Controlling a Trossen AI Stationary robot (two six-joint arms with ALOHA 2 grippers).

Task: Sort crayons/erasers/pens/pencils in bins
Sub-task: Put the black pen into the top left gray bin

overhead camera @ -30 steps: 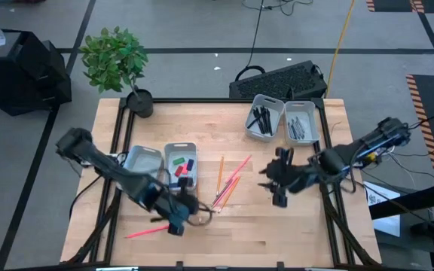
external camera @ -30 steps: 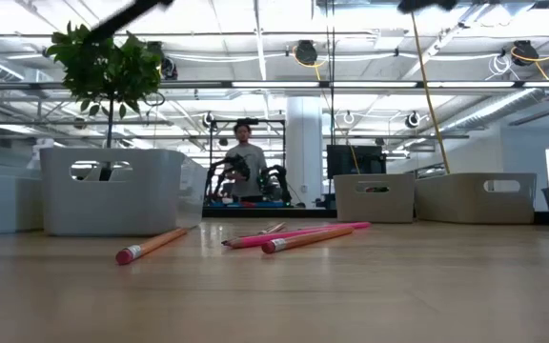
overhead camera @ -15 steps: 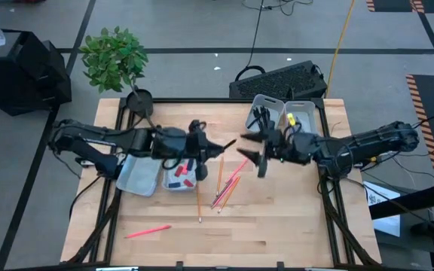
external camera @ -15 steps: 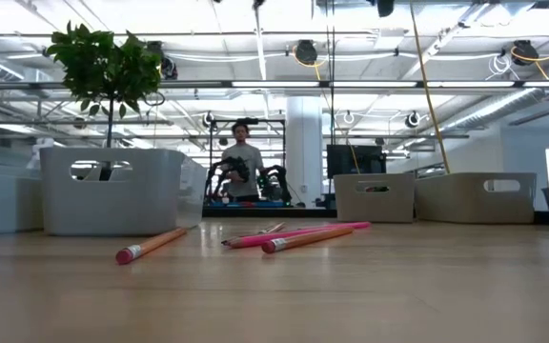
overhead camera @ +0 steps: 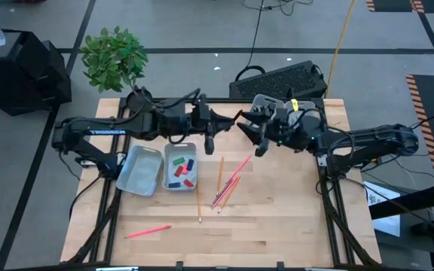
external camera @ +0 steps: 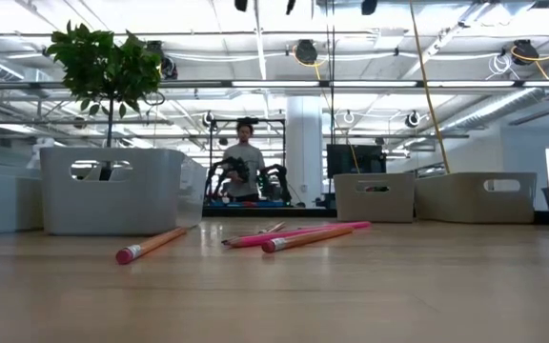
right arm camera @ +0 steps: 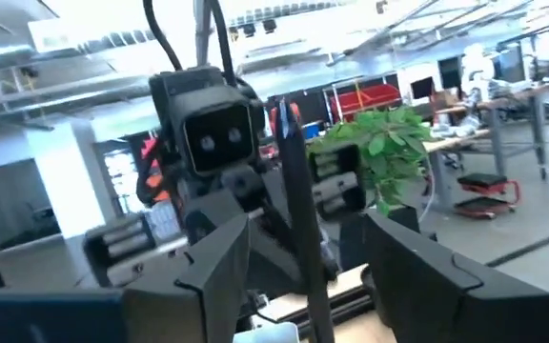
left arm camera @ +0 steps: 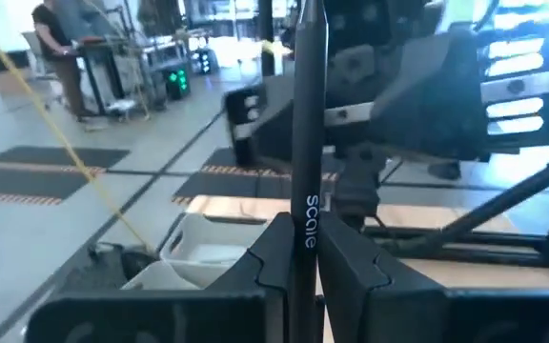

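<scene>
A black pen (left arm camera: 305,114) stands upright in the air over the table's far middle, with my left gripper (overhead camera: 218,124) shut on it. My right gripper (overhead camera: 241,129) faces it from the right, open. In the right wrist view its fingers stand on either side of the pen (right arm camera: 294,191) without touching it. Orange and pink pencils (overhead camera: 223,184) lie loose on the table's middle. Coloured erasers (overhead camera: 179,167) lie in one bin (overhead camera: 191,147) of the left pair. The bin (overhead camera: 143,169) beside that one shows nothing inside. My left gripper pinches the pen's shaft (left arm camera: 305,250) between its two fingers (left arm camera: 346,267), just below the word printed on it. The fingers reach in level from the table's left and lie across the pen. The pen stands upright, lifted clear of the table.
One orange pencil (overhead camera: 198,203) and a pink one (overhead camera: 148,231) lie nearer the front edge. A potted plant (overhead camera: 115,60) stands at the far left corner. Another bin (left arm camera: 193,257) shows under my right arm. People stand in the room beyond.
My left gripper has gone from the table's near left up and toward the far edge, to the far middle. My right gripper has gone up, toward the far edge and leftward to meet it, staying open. Both now hang well above the table.
</scene>
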